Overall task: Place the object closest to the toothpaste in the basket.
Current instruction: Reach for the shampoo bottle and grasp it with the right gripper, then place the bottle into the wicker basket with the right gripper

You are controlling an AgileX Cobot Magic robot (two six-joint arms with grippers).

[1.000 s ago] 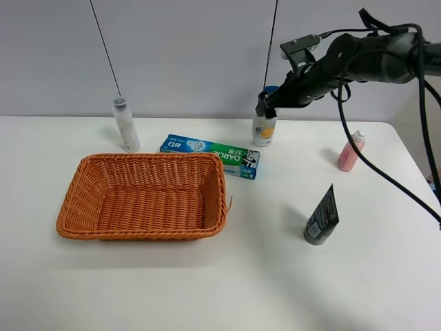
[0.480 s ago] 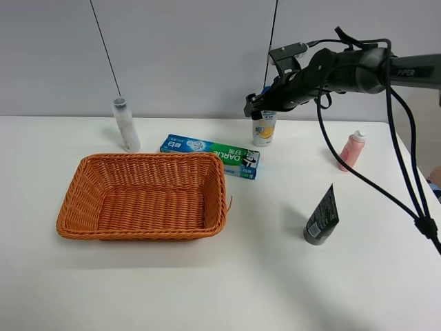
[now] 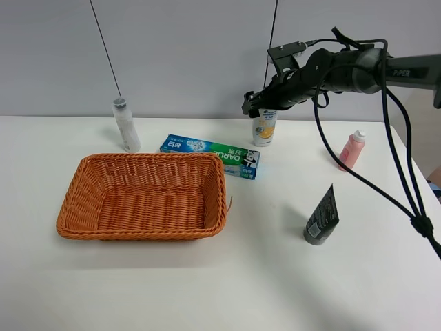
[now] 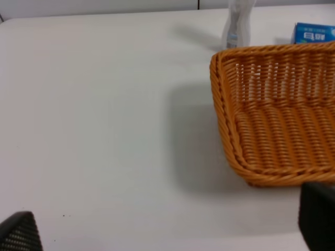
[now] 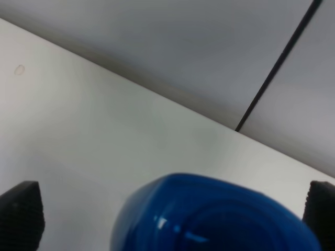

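Note:
The green-and-blue toothpaste box [image 3: 210, 156] lies behind the basket [image 3: 79, 200], and its end shows in the left wrist view [image 4: 314, 32]. The nearest thing to it is a small white bottle [image 3: 263, 130] with an orange label and a blue cap [image 5: 214, 214]. My right gripper [image 3: 258, 105] is open at the top of this bottle, and in the right wrist view [image 5: 170, 212] the cap sits between the two spread fingertips [image 5: 21, 212]. My left gripper [image 4: 167, 230] is open and empty over the bare table to the left of the basket [image 4: 225, 104].
A clear bottle [image 3: 126, 125] stands at the back left of the basket. A pink bottle [image 3: 351, 151] stands at the right. A black tube [image 3: 322, 216] stands on its cap at the front right. The wall is close behind the white bottle.
My right arm has swung a little to the left, bringing the gripper over the white bottle's cap. The bottle and the other things have not moved.

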